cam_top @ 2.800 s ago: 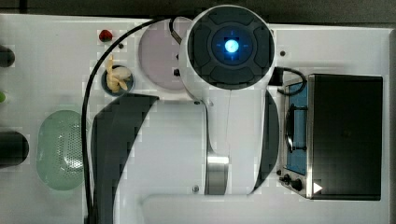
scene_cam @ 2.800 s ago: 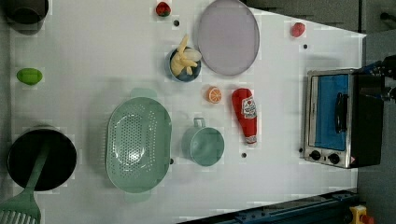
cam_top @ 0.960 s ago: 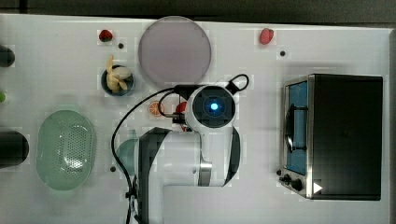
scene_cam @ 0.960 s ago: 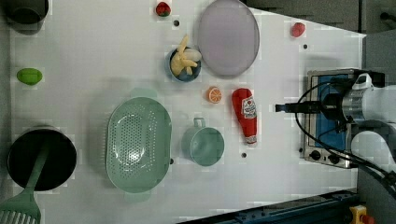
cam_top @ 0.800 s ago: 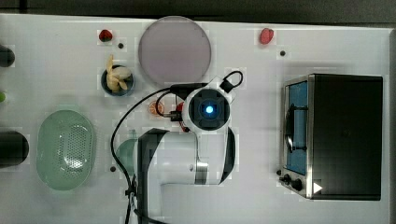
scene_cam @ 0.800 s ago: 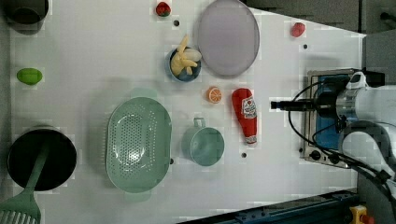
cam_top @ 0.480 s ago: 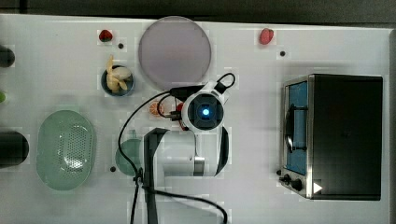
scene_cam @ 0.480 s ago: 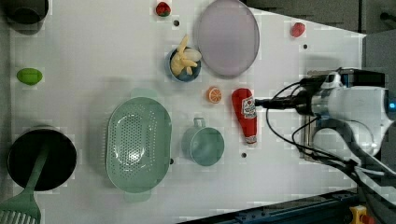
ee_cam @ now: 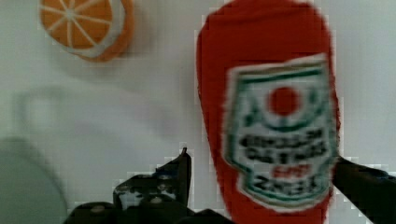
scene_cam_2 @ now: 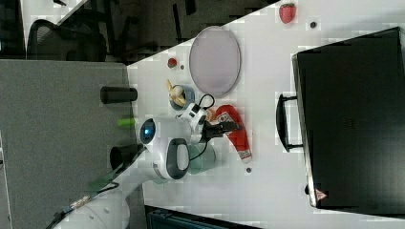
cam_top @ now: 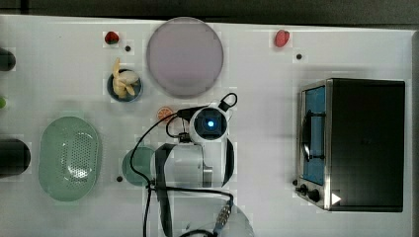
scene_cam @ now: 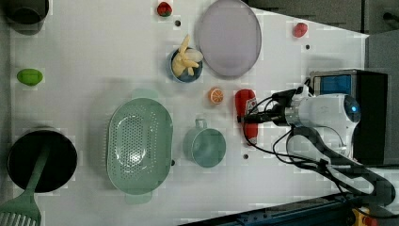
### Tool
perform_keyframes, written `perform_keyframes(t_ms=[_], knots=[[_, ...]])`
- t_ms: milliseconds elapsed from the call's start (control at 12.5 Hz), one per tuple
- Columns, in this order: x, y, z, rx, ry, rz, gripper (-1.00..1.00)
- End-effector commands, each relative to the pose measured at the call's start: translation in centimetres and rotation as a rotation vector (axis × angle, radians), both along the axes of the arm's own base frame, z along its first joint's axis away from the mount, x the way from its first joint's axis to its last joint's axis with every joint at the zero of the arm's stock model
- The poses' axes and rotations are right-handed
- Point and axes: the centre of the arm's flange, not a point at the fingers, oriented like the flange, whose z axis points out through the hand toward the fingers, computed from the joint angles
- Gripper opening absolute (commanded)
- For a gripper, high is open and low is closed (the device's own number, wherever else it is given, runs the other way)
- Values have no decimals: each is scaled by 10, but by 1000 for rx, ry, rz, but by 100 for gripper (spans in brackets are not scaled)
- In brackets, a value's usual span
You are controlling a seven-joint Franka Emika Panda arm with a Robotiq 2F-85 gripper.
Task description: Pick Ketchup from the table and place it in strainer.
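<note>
The Ketchup is a red squeeze bottle with a white label, lying flat on the white table between an orange slice and the oven. My gripper hangs just above its middle, open. In the wrist view the bottle lies between the two fingers, one dark finger on one side and the other on the opposite side. The right view shows the gripper over the bottle. The mint-green strainer sits empty toward the left view's left, also seen in the top view.
A teal cup stands between strainer and Ketchup. An orange slice lies beside the bottle. The grey plate, banana bowl and strawberries lie beyond. A toaster oven stands at the left view's right.
The arm has swung from the oven side toward the left view's left and come down over the Ketchup. The fingers opened wider. The bottle has not moved.
</note>
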Motion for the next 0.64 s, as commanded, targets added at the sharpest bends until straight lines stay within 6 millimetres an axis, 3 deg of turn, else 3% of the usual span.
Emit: perform_keyframes(t_ms=[80, 320, 480, 640], knots=[[8, -3, 0, 4, -59, 28, 92], [9, -3, 2, 3, -68, 28, 23], [13, -3, 13, 1, -83, 27, 23], [20, -6, 42, -9, -84, 12, 23]])
